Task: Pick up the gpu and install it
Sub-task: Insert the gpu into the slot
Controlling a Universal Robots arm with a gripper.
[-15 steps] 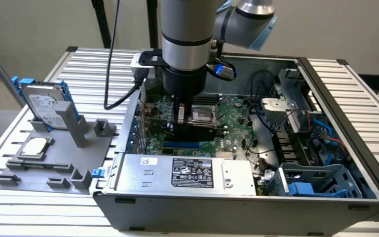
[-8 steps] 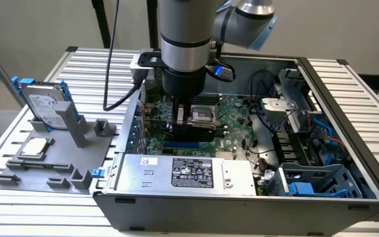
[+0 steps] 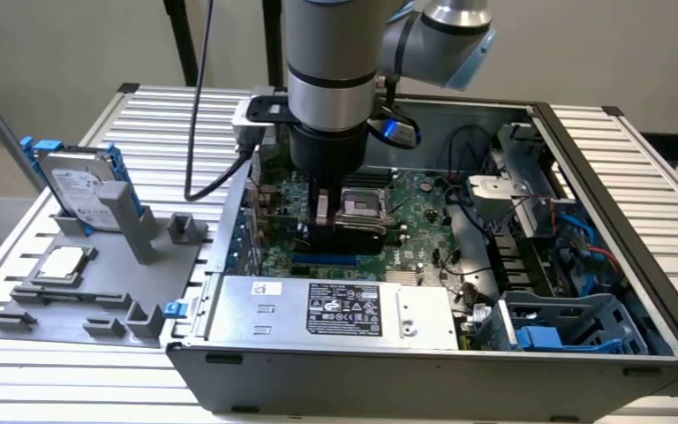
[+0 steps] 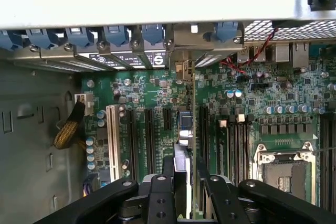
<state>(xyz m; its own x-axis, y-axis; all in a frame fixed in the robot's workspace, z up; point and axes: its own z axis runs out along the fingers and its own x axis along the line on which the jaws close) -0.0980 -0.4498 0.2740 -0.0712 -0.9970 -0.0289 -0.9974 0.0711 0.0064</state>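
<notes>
The gpu (image 4: 188, 129) stands edge-on, clamped between the partly closed fingers (image 4: 167, 192) above the motherboard (image 4: 247, 108).

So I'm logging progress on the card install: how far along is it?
Pickup looks done: the gripper is shut on the gpu, held edge-on inside the computer case. In hand: the card stands over the motherboard slots, its bracket end near the rear openings. Whether it is seated cannot be told.

A plain beige wall (image 3: 68, 44) backs the scene beyond the claw, crossed by dark upright posts (image 3: 183, 40). A ribbed, silver-slatted metal table (image 3: 657, 168) spreads beneath and to both sides, under even, soft indoor light.
</notes>
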